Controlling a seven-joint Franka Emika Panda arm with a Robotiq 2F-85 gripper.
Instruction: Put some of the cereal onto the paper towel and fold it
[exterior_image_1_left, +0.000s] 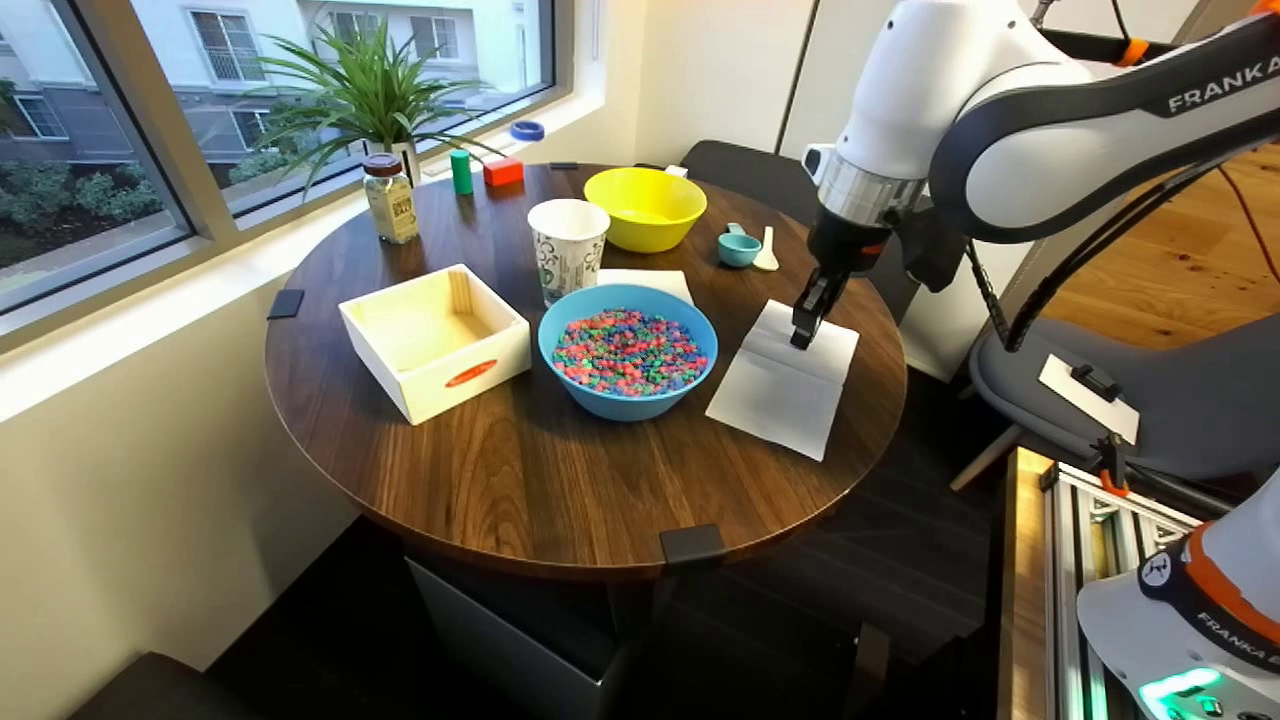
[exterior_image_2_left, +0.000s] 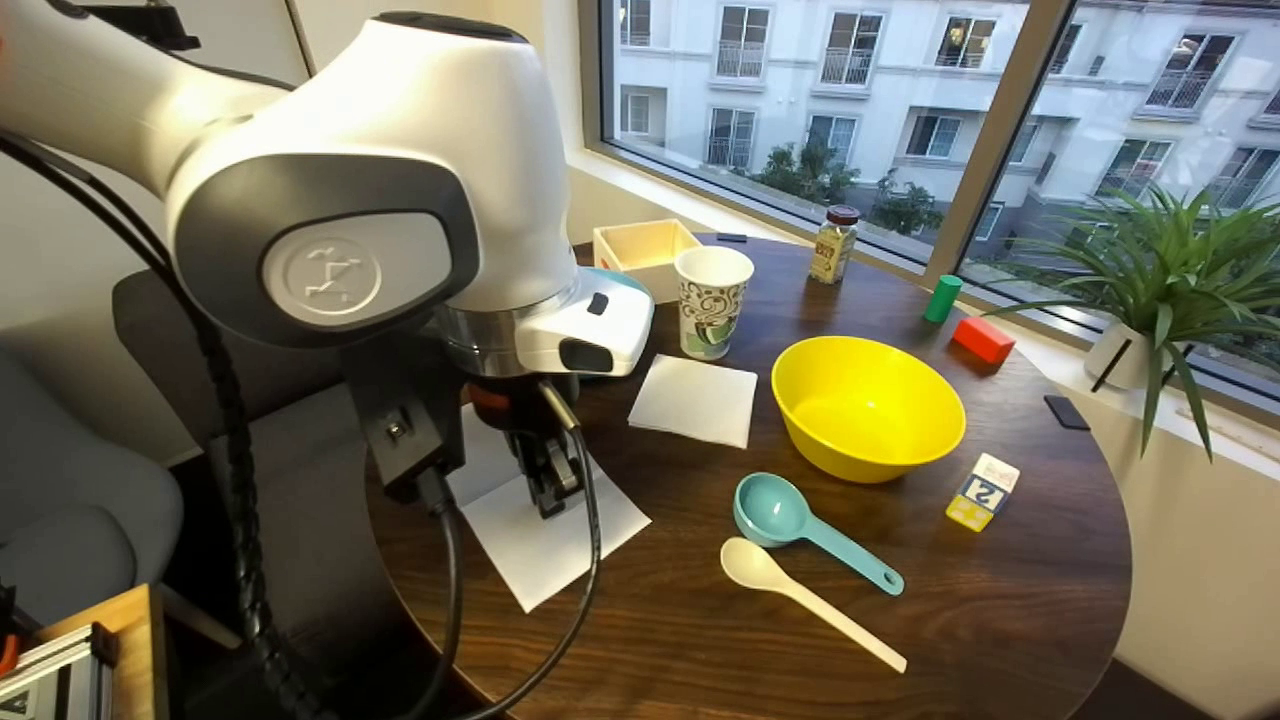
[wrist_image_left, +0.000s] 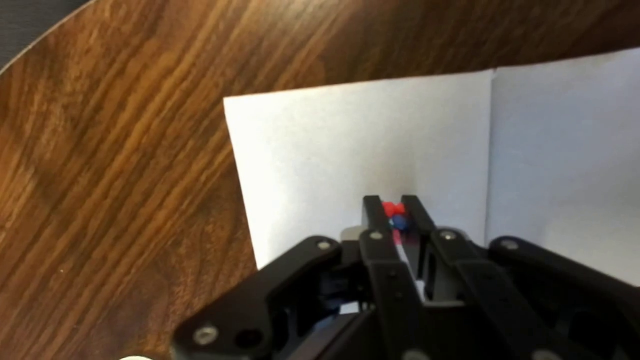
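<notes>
Multicoloured cereal (exterior_image_1_left: 628, 352) fills much of the blue bowl (exterior_image_1_left: 622, 405). To the right of that bowl lies the white paper towel (exterior_image_1_left: 775, 398), spread flat with a crease across it. My gripper (exterior_image_1_left: 803, 338) points down over its far half, very low; whether the tips touch the sheet I cannot tell. In the wrist view the gripper (wrist_image_left: 391, 202) is shut on a few cereal pieces (wrist_image_left: 394, 209), red and blue, pinched between the fingertips. No loose pieces show on the visible paper towel (wrist_image_left: 325, 145). The arm hides most of the blue bowl in an exterior view.
A second white folded sheet (exterior_image_2_left: 693, 402) lies beside the patterned cup (exterior_image_2_left: 712, 310). Around them stand a yellow bowl (exterior_image_2_left: 868, 420), wooden tray (exterior_image_1_left: 440, 340) and spice jar (exterior_image_1_left: 390, 200). A teal scoop (exterior_image_2_left: 775, 508) and pale spoon (exterior_image_2_left: 800, 595) lie near the paper towel.
</notes>
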